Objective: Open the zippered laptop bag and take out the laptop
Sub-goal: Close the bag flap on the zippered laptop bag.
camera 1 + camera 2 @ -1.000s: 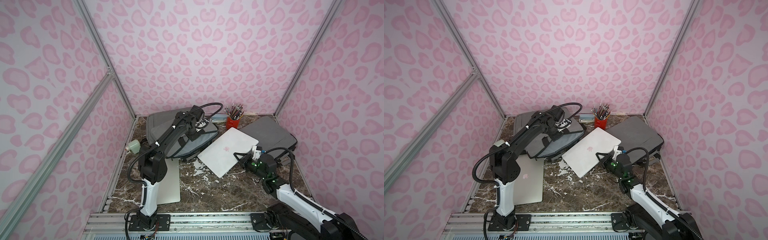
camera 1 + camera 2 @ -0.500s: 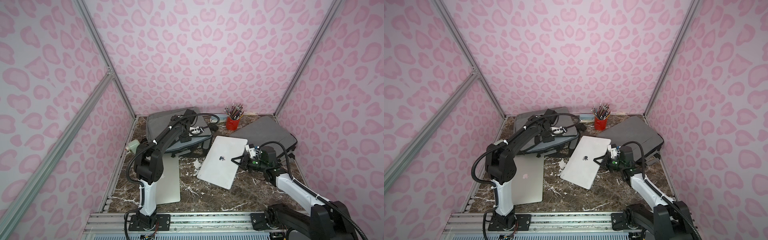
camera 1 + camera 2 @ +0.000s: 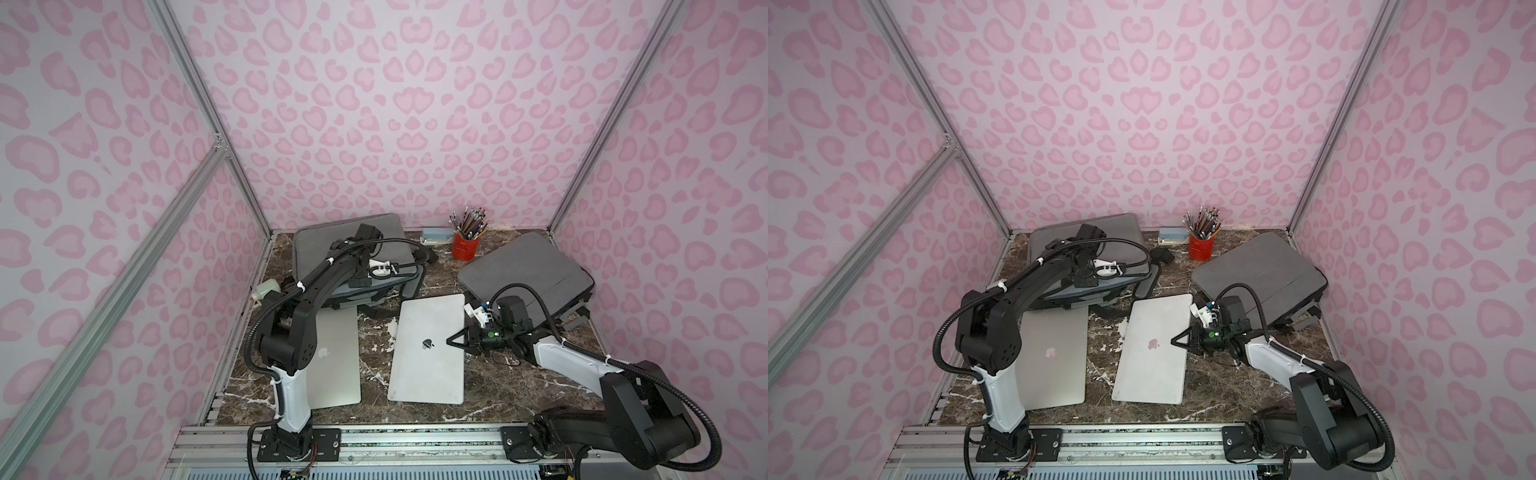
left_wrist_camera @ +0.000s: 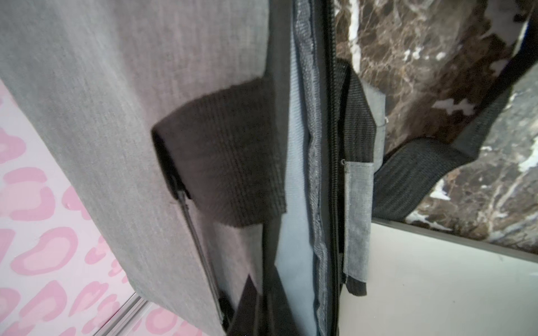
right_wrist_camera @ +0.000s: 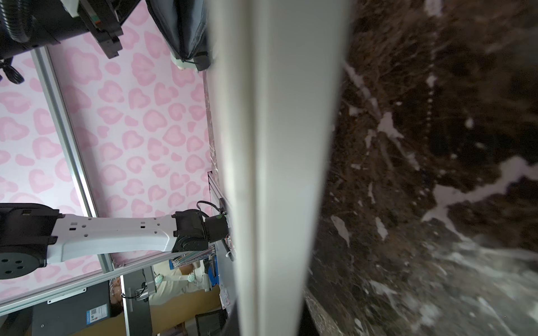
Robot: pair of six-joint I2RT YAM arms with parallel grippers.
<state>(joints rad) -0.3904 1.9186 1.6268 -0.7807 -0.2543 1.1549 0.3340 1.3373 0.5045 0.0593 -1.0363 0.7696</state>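
The laptop (image 3: 428, 353) is already out of the laptop bag (image 3: 316, 245). It is held closed, logo up, above the marble table (image 3: 374, 345) between the two arms, in front of the bag's open mouth. Its far left corner sits just beside the bag's loose strap.

What matters now is how it lies to the right gripper (image 3: 455, 341). The laptop's long axis runs from the robot's side toward the back wall. The right arm comes at it from the robot's right, across the short axis, and its jaws are clamped on the right-hand long edge about halfway along. The right wrist view is filled with that edge seen end-on. The edge is still raised off the table.

The right arm is plainly the nearer one. I would judge the move left to it is to lower the laptop onto the table, then let go and back straight out to its own right, square to that edge, so the laptop does not swivel.

The left gripper (image 3: 360, 282) is well apart, at the upper flap of the bag. Its jaws are together, though I cannot make out whether fabric is pinched between them.

A second laptop (image 3: 336, 365) lies under the left arm and plays no part here.
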